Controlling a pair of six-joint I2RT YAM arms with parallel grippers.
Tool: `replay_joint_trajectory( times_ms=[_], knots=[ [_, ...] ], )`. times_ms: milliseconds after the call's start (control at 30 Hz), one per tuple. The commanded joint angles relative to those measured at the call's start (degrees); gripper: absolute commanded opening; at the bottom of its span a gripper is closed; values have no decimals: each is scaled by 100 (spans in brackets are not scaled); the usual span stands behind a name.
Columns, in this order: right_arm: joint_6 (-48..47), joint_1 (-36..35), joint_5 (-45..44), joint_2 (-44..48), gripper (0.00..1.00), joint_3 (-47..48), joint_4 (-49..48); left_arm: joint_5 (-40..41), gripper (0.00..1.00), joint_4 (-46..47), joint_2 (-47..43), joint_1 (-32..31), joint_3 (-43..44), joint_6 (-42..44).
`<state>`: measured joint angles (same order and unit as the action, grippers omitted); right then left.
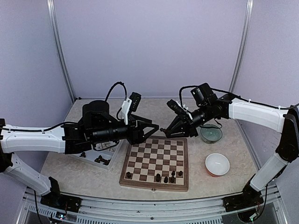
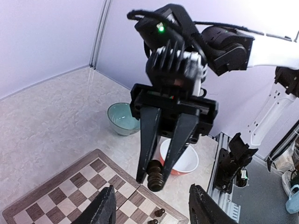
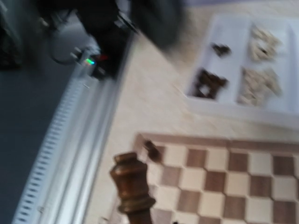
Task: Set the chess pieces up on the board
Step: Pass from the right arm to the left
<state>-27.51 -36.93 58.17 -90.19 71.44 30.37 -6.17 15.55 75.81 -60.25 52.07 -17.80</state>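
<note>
A dark brown chess piece (image 2: 157, 169) hangs in the air above the far edge of the board (image 1: 154, 187), with my right gripper (image 2: 157, 179) shut on it. In the right wrist view the same piece (image 3: 133, 186) fills the foreground, and the fingers there are hidden. My left gripper (image 2: 154, 210) faces the piece with its jaws open and apart from it. In the top view the left gripper (image 1: 154, 131) and the right gripper (image 1: 167, 132) point at each other with a small gap between their tips. Several dark pieces (image 1: 166, 178) stand on the board's near row.
A white tray (image 1: 108, 164) with loose dark pieces lies left of the board; the right wrist view shows cream pieces in the tray (image 3: 285, 108) too. A teal bowl (image 1: 211, 134) and a white bowl with an orange outside (image 1: 217, 164) sit right of the board.
</note>
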Motion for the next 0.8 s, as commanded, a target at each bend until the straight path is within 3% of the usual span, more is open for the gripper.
replay_joint_trajectory(
  times_ms=[0, 133, 500, 633, 767],
  knots=[
    [340, 55, 860, 113, 8, -45, -239, 530, 54, 325, 552, -206, 391, 50],
    [360, 63, 847, 165, 8, -136, -306, 407, 49, 320, 779, -223, 470, -33],
    [302, 63, 823, 78, 9, -58, -205, 48, 24, 462, 889, -204, 486, -93],
    [266, 61, 784, 55, 9, -34, -173, -19, 21, 441, 924, -173, 522, -112],
    [233, 63, 747, 62, 9, -35, -153, -35, 30, 440, 949, -131, 538, -182]
  ],
)
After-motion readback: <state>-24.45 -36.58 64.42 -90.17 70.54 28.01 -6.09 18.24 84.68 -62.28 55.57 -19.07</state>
